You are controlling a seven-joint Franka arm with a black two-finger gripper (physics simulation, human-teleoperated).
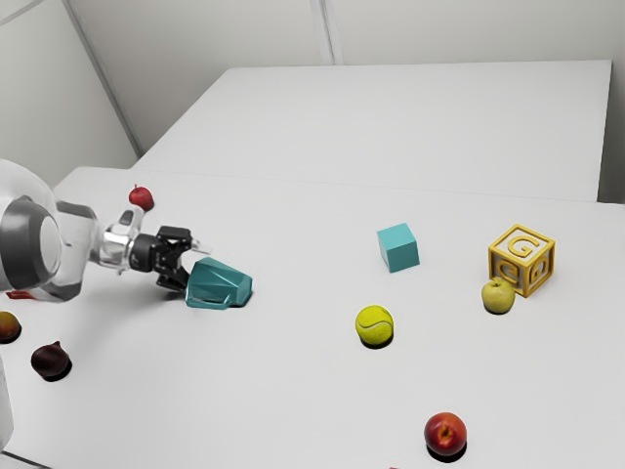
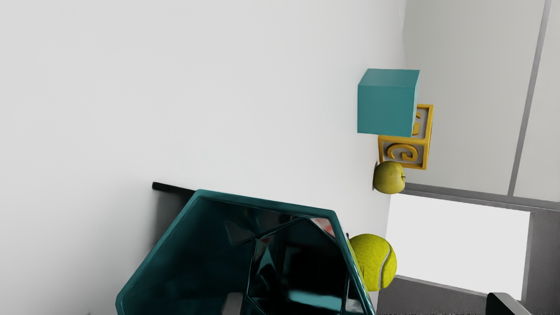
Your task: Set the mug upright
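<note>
Mug point(image 1: 227, 277) on its side at our gripper point(image 1: 197, 262)

We have our fingers point(image 2: 232, 305) well apart; in the wrist view one overlaps the mug's mouth, the other stands beyond its rim. The mug lies on the table point(image 1: 283, 391), mouth toward us. We see the ball point(image 1: 374, 324) and cube point(image 1: 398, 248) toward the exterior view's right.

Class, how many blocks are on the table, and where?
2. In the exterior view, the teal block is behind the tennis ball, the yellow letter block behind the green apple. The arm may hide more.
</note>
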